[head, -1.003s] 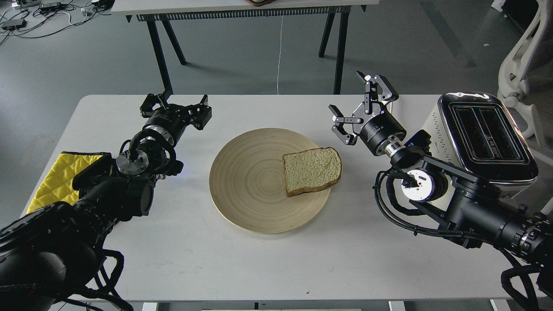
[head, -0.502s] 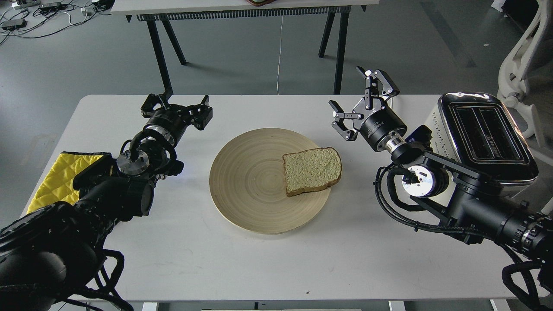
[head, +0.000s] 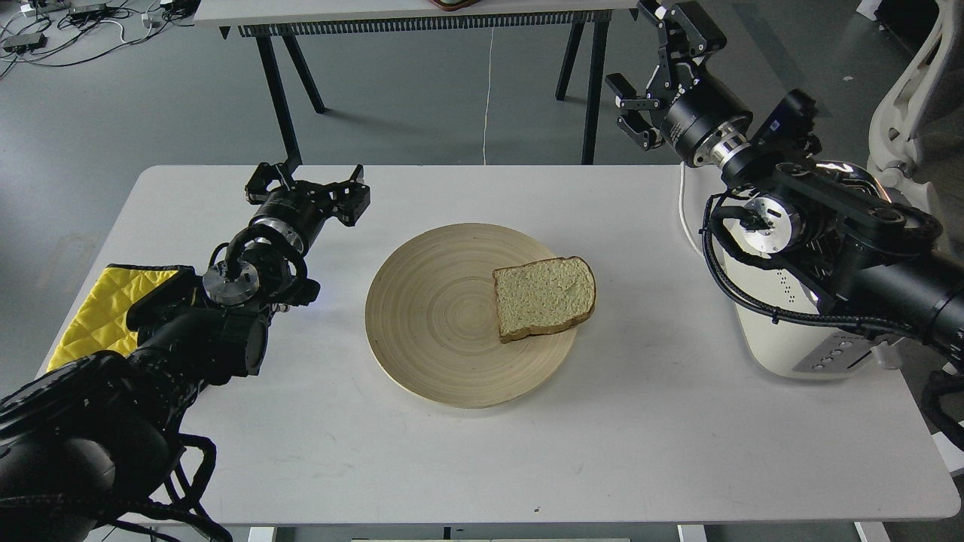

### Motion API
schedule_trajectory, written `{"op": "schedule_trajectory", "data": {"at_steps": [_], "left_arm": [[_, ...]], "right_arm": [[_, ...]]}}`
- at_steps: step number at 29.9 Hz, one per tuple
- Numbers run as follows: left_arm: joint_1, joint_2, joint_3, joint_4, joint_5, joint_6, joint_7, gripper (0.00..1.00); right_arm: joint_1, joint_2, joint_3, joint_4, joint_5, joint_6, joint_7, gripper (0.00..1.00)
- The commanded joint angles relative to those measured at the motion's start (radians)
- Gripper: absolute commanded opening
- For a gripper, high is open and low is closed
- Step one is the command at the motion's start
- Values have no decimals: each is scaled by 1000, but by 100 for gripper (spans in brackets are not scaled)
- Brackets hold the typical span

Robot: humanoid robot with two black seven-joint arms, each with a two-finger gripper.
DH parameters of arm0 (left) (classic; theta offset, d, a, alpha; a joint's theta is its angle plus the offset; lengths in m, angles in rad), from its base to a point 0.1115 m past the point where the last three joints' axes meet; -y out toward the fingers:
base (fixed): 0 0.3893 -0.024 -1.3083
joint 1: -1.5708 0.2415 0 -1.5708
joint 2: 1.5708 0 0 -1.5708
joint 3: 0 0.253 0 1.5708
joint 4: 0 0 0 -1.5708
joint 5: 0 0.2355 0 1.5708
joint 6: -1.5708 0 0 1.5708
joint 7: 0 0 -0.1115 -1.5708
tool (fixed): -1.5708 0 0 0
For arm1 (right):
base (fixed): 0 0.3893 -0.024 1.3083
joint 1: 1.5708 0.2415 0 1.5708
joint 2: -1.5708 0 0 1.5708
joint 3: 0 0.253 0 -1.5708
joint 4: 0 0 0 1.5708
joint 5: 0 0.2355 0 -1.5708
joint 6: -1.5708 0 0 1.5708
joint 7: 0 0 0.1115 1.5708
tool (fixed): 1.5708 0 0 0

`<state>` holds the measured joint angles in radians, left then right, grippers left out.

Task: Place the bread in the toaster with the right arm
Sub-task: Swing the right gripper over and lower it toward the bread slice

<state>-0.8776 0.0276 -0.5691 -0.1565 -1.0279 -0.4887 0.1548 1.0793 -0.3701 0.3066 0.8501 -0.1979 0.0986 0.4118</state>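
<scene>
Raised and swung back since the earlier frames, the right arm (head: 843,241) now lies across the toaster (head: 791,339), its gripper (head: 663,68) beyond the table's far edge with jaws spread and empty.

White table (head: 482,467) carries all items; right arm hides the toaster's top, leaving only the cream side, dotted vents and buttons visible at the table's right end. Left arm (head: 181,324) rests at the left beside a yellow quilted cloth (head: 98,309), its gripper (head: 309,188) likewise spread and empty. Round wooden plate (head: 422,316) sits at centre; the bread (head: 544,297) lies flat on the plate's right part, well apart from both grippers. White cord (head: 684,214) trails behind the toaster.
</scene>
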Motion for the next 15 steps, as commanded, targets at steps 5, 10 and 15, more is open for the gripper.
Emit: {"op": "schedule_trajectory", "data": {"at_steps": [5, 10, 15], "left_arm": [[0, 0, 0, 0, 0, 0, 0, 100], [0, 0, 0, 0, 0, 0, 0, 100], [0, -2, 0, 0, 0, 0, 0, 100]], "right_arm": [[70, -98, -7, 95, -293, -50, -119, 99], [88, -179, -70, 178, -431, -50, -148, 99], [232, -214, -378, 182, -440, -69, -137, 99]]}}
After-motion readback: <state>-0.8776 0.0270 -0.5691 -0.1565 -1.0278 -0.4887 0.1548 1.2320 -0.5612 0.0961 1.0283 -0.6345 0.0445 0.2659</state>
